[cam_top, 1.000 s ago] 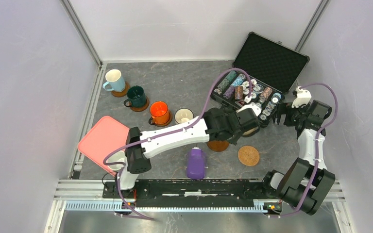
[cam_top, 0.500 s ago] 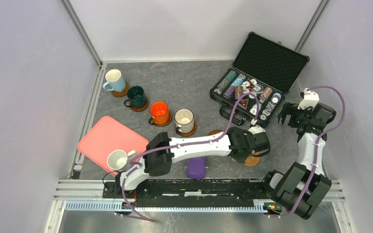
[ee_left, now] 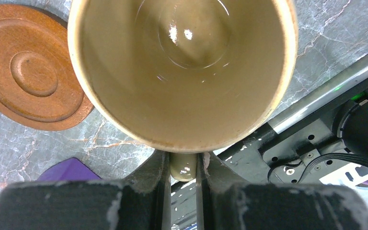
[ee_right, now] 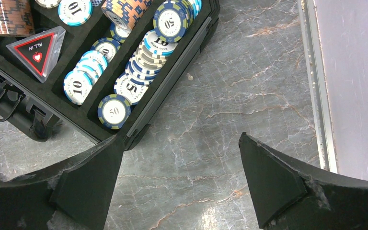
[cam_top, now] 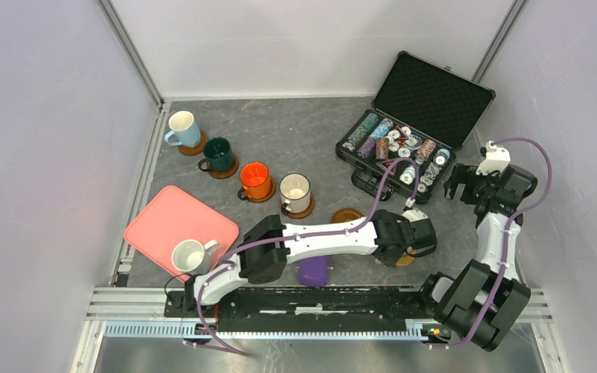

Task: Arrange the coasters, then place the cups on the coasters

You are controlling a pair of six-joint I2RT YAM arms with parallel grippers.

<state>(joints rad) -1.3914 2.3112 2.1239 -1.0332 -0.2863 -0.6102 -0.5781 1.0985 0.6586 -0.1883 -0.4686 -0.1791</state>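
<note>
Left fingers (ee_left: 159,178) are clamped tight on the handle of the beige cup (ee_left: 182,72), one finger on each side. The cup's mouth faces the wrist camera and there's nothing inside. Just beside the cup, a bare dark wood coaster (ee_left: 28,72) lies flat on the table (ee_left: 326,28), and a corner of the purple device (ee_left: 69,170) shows near the fingers.

From above, the left arm reaches across to the right half of the table and its wrist hides the cup. The lighter patterned coaster (cam_top: 404,259) peeks out from underneath, and I can't tell whether the cup is down on it or held above it.

Over on the right, the right fingers (ee_right: 100,163) are spread wide with nothing between them. They hang over bare table just beside the open poker chip case (ee_right: 139,115).

Out at the far left there's a diagonal row of cups: light blue cup (cam_top: 183,127), dark green cup (cam_top: 219,153), orange cup (cam_top: 255,179) and cream cup (cam_top: 295,190). Each sits on its own dark coaster. The white cup (cam_top: 188,255) stands on the pink tray (cam_top: 163,221), near the left arm's base.
</note>
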